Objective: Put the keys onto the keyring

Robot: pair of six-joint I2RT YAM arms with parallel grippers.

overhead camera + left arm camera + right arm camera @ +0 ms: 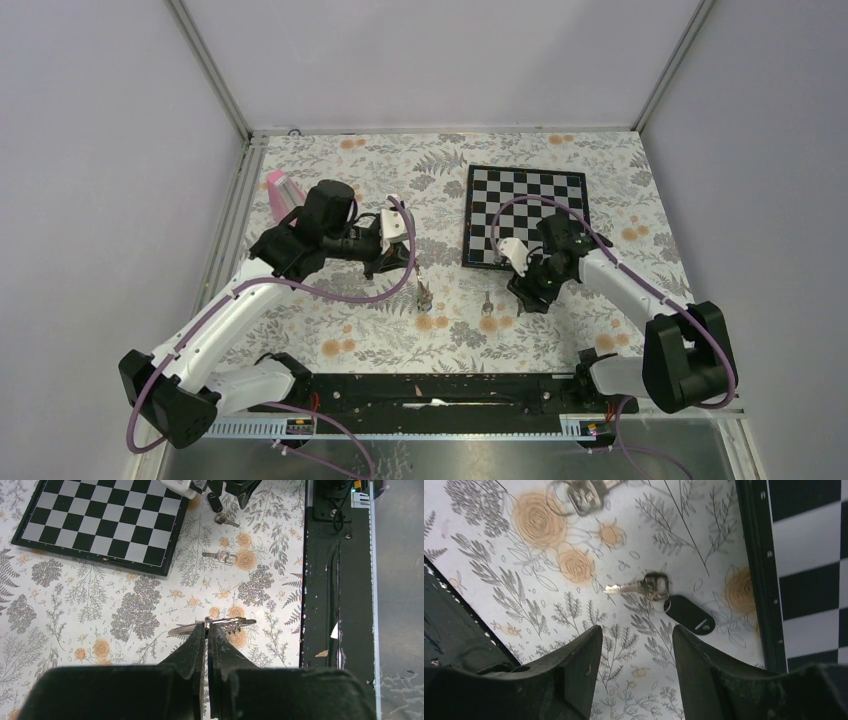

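Hardly begun: the left gripper (207, 625) is pinched tight on the thin keyring (181, 629); both keys lie loose on the table (75, 610); the silver key (220, 556) alone, the black-tagged key (639, 586) beneath the right gripper (636, 631), fingers wide apart.

A black-and-white chessboard (527, 200) is lying flat on the flowered tablecloth (620, 170), toward the far right. A pink thing (281, 190) is resting at the cloth's far left edge, and a black plate (440, 390) is running along the near edge.
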